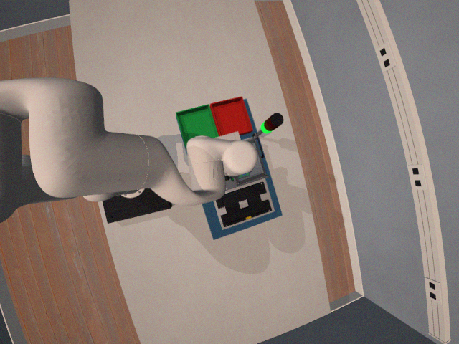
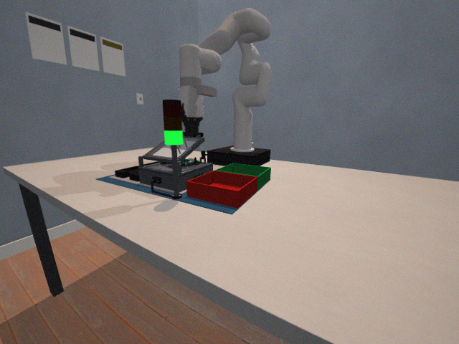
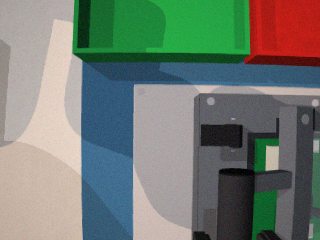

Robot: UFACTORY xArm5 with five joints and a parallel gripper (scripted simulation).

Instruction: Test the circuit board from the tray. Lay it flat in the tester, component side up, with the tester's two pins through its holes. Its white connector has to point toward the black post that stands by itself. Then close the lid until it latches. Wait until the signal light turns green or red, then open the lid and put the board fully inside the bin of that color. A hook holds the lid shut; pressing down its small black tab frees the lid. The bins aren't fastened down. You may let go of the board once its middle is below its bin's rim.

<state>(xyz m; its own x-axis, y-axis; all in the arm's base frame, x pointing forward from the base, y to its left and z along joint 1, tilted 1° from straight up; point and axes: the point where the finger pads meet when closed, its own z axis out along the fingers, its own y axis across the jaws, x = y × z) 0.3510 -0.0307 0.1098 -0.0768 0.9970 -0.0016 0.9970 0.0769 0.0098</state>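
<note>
The green circuit board (image 3: pixel 265 200) (image 2: pixel 188 161) lies in the grey tester (image 3: pixel 220 115) (image 2: pixel 170 175) (image 1: pixel 259 168). The tester's lid (image 3: pixel 295 165) (image 2: pixel 192 144) is tilted partly up. The signal light (image 1: pixel 265 127) (image 2: pixel 173 137) glows green. My gripper (image 3: pixel 233 236) (image 2: pixel 192 131) hangs over the lid's raised edge, with its fingertips a little apart at the bottom of the wrist view and the lid's black handle between them. The arm hides most of the tester in the top view.
The green bin (image 1: pixel 194 122) (image 2: pixel 246 169) (image 3: pixel 160 25) and the red bin (image 1: pixel 230 115) (image 2: pixel 219 186) (image 3: pixel 285 30) stand side by side beyond the tester. The black tray (image 1: pixel 244 203) (image 2: pixel 125 172) lies on its other side. All rest on a blue mat (image 3: pixel 107 150).
</note>
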